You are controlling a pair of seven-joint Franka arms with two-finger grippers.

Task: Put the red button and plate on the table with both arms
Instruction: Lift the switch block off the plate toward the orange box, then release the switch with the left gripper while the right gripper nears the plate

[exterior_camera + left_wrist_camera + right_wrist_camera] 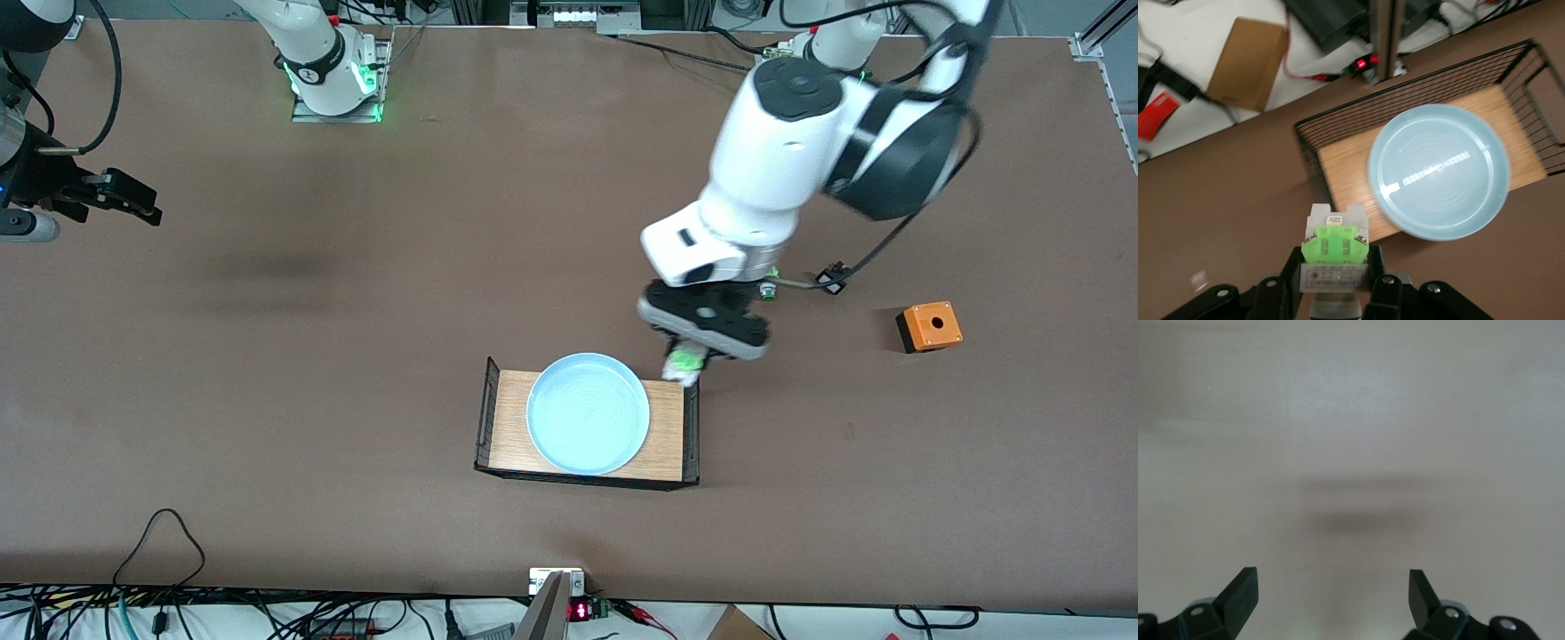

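My left gripper is clamped on the red button, green block outward, in the air over the tray corner right of frame center. The plate sits in that tray on the table, lower center. My right gripper waits wide apart at the upper left edge.

Matte brown surface under even overhead light; tangled cables and a cardboard box lie past its edge nearest the front camera.
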